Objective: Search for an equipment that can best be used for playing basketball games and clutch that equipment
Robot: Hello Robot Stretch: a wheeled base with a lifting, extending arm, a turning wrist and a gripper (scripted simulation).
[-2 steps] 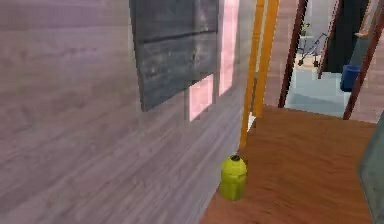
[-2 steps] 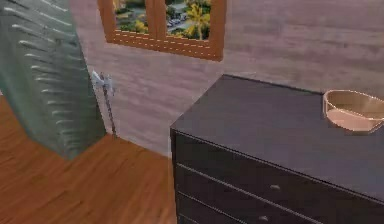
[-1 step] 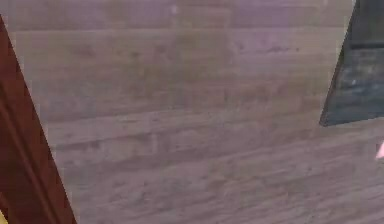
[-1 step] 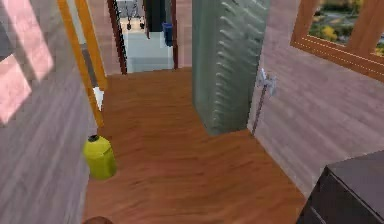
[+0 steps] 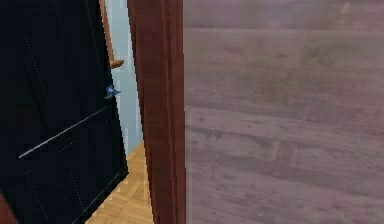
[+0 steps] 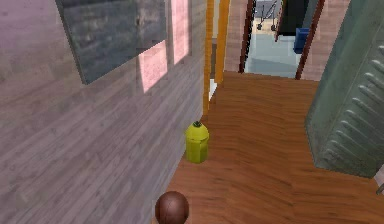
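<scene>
**Jaws.** Their state cannot be told from these two views, and so neither can the position of the ball relative to them.

**Forward view, left to right.** A dark blue-black door is crossed by a thin pale slanting line and carries a small handle at its edge. Behind the door is a strip of pale blue wall. A wedge of wooden floor shows at the bottom. Next comes an upright reddish-brown door frame, then a wall of grey-brown planks reaching to the right edge.

**Arm side view, left to right.** A plank wall bears a dark grey panel. Two pale pink patches lie just beside the panel (what they are cannot be told).

The ball rests on the wooden floor at the bottom edge, left of the middle and close to the foot of the plank wall. It is round, dark reddish-brown and lightly shaded. Its shape and colour would suit a basketball, but no seams can be made out.

Farther up the floor, apart from the ball and also near the wall, stands a yellow container with a narrowed top. Beyond it rises an orange-yellow upright frame.

A doorway at the top opens onto a paler floor, where a small blue thing stands. A large grey-green ribbed body occupies the right side.
</scene>
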